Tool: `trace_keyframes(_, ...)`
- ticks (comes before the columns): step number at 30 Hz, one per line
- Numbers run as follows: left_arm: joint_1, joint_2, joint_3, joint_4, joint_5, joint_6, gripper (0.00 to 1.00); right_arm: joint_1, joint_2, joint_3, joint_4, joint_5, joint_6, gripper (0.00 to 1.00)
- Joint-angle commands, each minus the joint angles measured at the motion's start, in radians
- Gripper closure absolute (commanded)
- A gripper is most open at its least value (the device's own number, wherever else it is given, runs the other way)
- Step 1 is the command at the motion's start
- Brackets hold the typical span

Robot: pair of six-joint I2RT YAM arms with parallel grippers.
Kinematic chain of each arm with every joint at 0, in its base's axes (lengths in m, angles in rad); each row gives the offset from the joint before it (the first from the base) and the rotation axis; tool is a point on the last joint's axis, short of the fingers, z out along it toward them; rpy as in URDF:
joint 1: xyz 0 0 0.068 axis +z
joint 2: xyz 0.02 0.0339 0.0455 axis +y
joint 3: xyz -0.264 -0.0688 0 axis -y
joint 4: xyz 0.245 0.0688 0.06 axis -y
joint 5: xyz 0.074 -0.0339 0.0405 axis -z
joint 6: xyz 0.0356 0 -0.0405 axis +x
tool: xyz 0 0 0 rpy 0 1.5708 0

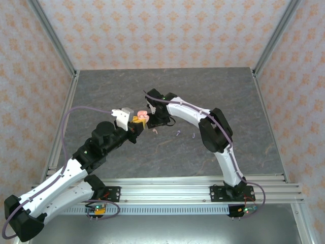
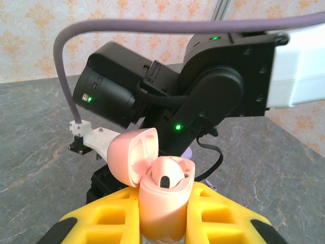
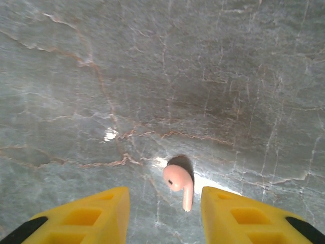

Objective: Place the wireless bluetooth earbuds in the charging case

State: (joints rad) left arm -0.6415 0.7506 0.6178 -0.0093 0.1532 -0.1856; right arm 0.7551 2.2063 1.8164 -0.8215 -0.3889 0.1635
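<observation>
My left gripper (image 2: 165, 198) is shut on a salmon-pink charging case (image 2: 162, 203), held upright with its lid (image 2: 129, 155) swung open to the left. One pink earbud (image 2: 170, 175) sits in the case. My right gripper (image 3: 163, 203) hangs open just above the table, and a second pink earbud (image 3: 179, 180) lies on the stone between its yellow fingers, untouched. From above, the left gripper (image 1: 139, 120) with the case (image 1: 143, 117) and the right gripper (image 1: 152, 122) are close together, with that loose earbud (image 1: 156, 130) just below them. Two lilac earbuds (image 1: 177, 133) (image 1: 194, 135) lie to the right.
The right arm's black wrist (image 2: 203, 96) looms right behind the held case. A lilac shape (image 2: 189, 152) peeks out behind the case, too hidden to name. The grey stone table (image 1: 228, 101) is walled on three sides, with a rail along the near edge.
</observation>
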Motion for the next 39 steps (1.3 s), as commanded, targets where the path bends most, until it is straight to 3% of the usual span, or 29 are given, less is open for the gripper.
trace_keyframes(1,-0.006,-0.010,-0.001,0.015,0.009,0.000,0.98,0.010,0.025,0.038,-0.056,0.040,0.001,0.58)
trace_keyframes(30,-0.006,-0.005,-0.010,0.017,0.003,-0.002,0.98,0.061,0.160,0.167,-0.156,0.170,-0.002,0.59)
trace_keyframes(39,-0.006,-0.005,-0.012,0.017,0.003,-0.001,0.98,0.068,0.178,0.166,-0.183,0.230,-0.003,0.64)
